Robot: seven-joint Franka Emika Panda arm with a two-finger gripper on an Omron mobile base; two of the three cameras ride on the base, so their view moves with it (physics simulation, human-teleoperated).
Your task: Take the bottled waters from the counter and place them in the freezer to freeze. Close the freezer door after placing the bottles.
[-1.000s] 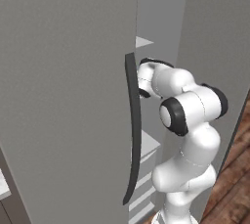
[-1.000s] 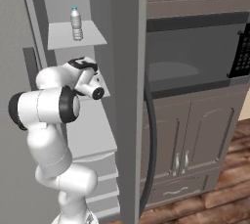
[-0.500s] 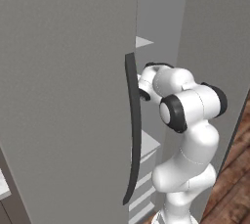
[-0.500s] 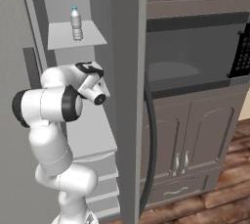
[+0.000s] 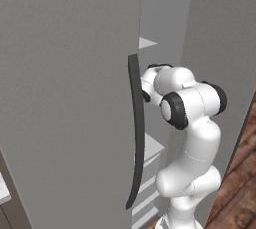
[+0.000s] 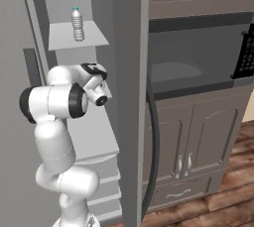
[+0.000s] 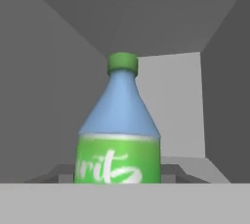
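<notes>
1. Reaching into the open freezer (image 6: 126,72), our arm is bent at the elbow, with the wrist and hand inside the compartment beside the door's long dark handle (image 5: 136,133).

2. We see a blue bottle (image 7: 119,130) with a green cap and a green label upright at 6 o'clock in the hand view, close before the camera, with grey freezer walls behind it.

3. We see our fingertips at either side of the blue bottle, low in the hand view. The gripper reads as open about a bottle's width, and with the bottle so close ahead it appears pinched on that bottle, though the contact itself is hidden.

4. We see the second bottle (image 6: 77,24), clear with a teal cap, upright on the upper white shelf (image 6: 92,38) at 11 o'clock in the right base view, above our arm and apart from it.

5. We note the freezer door (image 5: 65,98) open at 9 o'clock in the left base view.

6. We see a built-in microwave (image 6: 198,52) at 2 o'clock in the right base view, over grey-brown cabinet doors (image 6: 198,141).
</notes>
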